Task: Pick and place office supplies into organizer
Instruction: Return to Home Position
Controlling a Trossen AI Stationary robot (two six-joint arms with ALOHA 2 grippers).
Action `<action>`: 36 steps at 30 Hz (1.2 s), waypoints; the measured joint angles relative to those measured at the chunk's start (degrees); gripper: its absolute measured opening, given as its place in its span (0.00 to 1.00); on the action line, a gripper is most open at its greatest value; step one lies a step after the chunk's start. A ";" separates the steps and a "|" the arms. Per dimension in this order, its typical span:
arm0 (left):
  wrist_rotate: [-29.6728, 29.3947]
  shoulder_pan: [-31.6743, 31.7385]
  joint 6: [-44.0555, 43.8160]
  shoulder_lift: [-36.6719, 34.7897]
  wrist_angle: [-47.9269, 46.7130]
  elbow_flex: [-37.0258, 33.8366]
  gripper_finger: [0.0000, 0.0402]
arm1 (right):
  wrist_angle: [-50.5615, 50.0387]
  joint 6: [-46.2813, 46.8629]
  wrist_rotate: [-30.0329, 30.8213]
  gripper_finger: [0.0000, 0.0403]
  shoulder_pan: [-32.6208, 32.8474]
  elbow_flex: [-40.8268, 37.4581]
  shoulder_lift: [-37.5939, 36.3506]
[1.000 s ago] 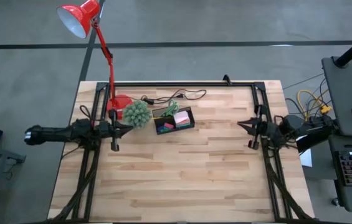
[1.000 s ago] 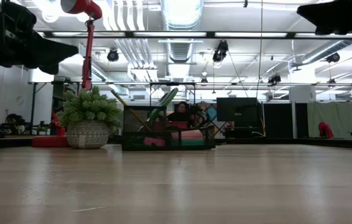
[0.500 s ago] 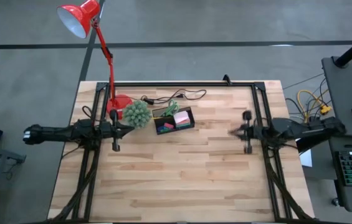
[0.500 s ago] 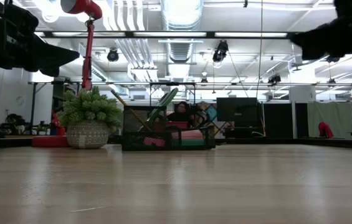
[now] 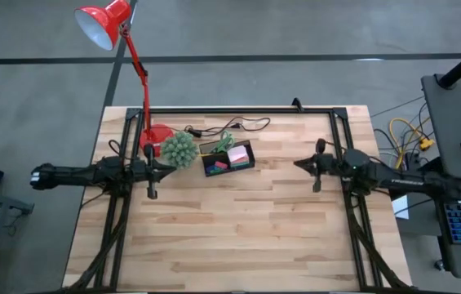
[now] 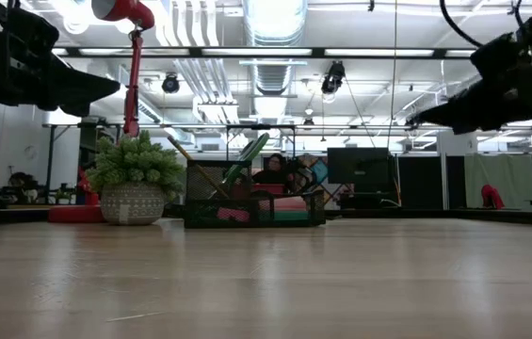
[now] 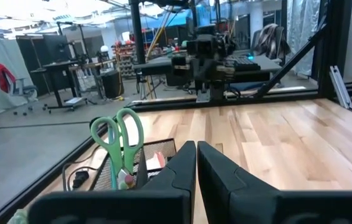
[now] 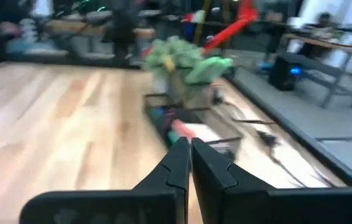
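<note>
Supplies (image 5: 232,157) seemingly all sit in the organizer (image 6: 207,193); left gripper (image 7: 195,145) and right gripper (image 8: 189,142), fingers pressed together empty, just need homing.

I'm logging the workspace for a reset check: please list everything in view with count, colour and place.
table: one, light wood, under everything.
lamp: one, red, base at table's rear left.
plant: one, spiky green, beside the lamp base.
organizer: one, black mesh, right of the plant.
sticky notes: one stack, pink, coral and teal-green, in the organizer.
scissors: one pair, green handles, standing in the organizer.
cable: one, black, behind the organizer.
left tool: one, dark, shut, by the plant.
right tool: one, dark, shut, above the table's right side.
</note>
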 joint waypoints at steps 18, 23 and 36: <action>0.10 0.00 -0.55 -0.22 -0.49 -0.02 0.00 | -5.44 5.01 -1.54 0.02 -2.96 0.08 -14.36; -0.16 0.00 -0.63 -0.33 -0.29 -0.02 0.00 | -5.65 3.73 0.68 0.02 -2.98 0.08 -13.55; 0.81 -0.02 -0.61 -0.09 -0.19 -0.02 0.00 | -5.28 -3.05 1.26 0.02 -2.96 0.08 -13.53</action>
